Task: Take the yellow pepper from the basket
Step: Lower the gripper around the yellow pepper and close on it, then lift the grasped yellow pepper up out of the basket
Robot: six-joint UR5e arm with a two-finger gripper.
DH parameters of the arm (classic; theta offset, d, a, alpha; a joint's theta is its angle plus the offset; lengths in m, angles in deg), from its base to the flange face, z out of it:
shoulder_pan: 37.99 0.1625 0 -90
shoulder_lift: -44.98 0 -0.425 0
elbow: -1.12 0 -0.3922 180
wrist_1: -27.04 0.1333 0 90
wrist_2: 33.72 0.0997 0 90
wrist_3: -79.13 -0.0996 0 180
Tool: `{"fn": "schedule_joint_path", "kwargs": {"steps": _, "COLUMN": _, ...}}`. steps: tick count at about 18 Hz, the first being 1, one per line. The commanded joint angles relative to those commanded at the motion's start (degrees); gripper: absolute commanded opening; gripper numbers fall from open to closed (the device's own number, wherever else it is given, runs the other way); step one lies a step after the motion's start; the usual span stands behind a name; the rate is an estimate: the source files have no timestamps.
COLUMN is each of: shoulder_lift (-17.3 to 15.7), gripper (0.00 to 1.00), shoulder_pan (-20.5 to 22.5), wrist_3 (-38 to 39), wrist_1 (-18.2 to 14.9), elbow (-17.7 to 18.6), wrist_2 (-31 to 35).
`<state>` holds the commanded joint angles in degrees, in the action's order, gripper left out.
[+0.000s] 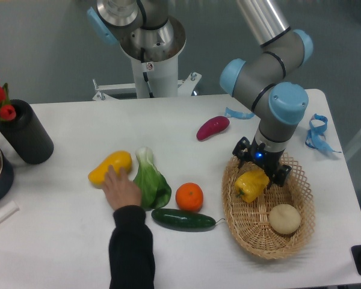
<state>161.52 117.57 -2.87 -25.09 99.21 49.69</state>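
Gripper point(260, 170) open around the pepper point(251, 183) over the basket's point(253, 244) far left end. We judge the glossy, lobed skin may slip from the fingers once they close, dropping it onto the potato point(285, 218). Its long axis tilts, one end toward the near left.

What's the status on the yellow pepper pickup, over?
Gripper down over the basket, fingers around the yellow pepper; not closed yet. Pepper still low in basket. Beige lump beside it, not blocking. Person's hand far left.
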Motion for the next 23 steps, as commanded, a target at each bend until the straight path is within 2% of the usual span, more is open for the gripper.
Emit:
{"fn": "schedule_joint_path", "kwargs": {"steps": 5, "shoulder_lift": 0.88, "gripper": 1.0, "shoulder_pan": -0.62, "wrist_3": 0.44, "wrist_1": 1.41, "elbow": 0.44, "wrist_2": 0.18}}
{"fn": "schedule_joint_path", "kwargs": {"steps": 6, "shoulder_lift": 1.14, "gripper": 0.96, "shoulder_pan": -0.96, "wrist_3": 0.61, "wrist_1": 1.85, "elbow": 0.44, "wrist_2": 0.79}}
{"fn": "schedule_joint_path", "kwargs": {"steps": 10, "shoulder_lift": 1.41, "gripper": 0.41, "shoulder_pan": -1.41, "wrist_3": 0.62, "wrist_1": 2.47, "elbow": 0.35, "wrist_2": 1.5}}
{"fn": "schedule_joint_path", "kwargs": {"steps": 11, "shoulder_lift": 1.23, "gripper": 0.31, "shoulder_pan": -1.32, "wrist_3": 0.53, "wrist_1": 2.47, "elbow": 0.27, "wrist_2": 1.5}}
{"fn": "schedule_joint_path", "kwargs": {"steps": 12, "shoulder_lift": 0.97, "gripper": 0.26, "shoulder_pan": -1.32, "wrist_3": 0.53, "wrist_1": 2.38, "elbow": -0.08, "wrist_2": 1.5}}
{"fn": "schedule_joint_path", "kwargs": {"steps": 14, "shoulder_lift": 0.53, "gripper": 0.26, "shoulder_pan": -0.97, "wrist_3": 0.62, "wrist_1": 2.2, "elbow": -0.44, "wrist_2": 1.5}}
{"fn": "schedule_joint_path", "kwargs": {"steps": 17, "shoulder_lift": -2.19, "gripper": 0.27, "shoulder_pan": 0.61, "wrist_3": 0.62, "wrist_1": 1.15, "elbow": -0.61, "wrist_2": 1.32}}
{"fn": "schedule_joint_path", "kwargs": {"steps": 18, "shoulder_lift": -2.54, "gripper": 0.28, "shoulder_pan": 1.22, "wrist_3": 0.62, "wrist_1": 0.02, "elbow": -1.05, "wrist_2": 1.23}}
{"fn": "schedule_joint_path", "kwargs": {"steps": 20, "shoulder_lift": -3.42, "gripper": 0.28, "shoulder_pan": 2.1, "wrist_3": 0.62, "wrist_1": -3.75, "elbow": -3.5, "wrist_2": 1.32}}
{"fn": "schedule_joint_path", "kwargs": {"steps": 23, "shoulder_lift": -3.6, "gripper": 0.3, "shoulder_pan": 2.81, "wrist_3": 0.53, "wrist_1": -10.69, "elbow": -9.73, "wrist_2": 1.67}}
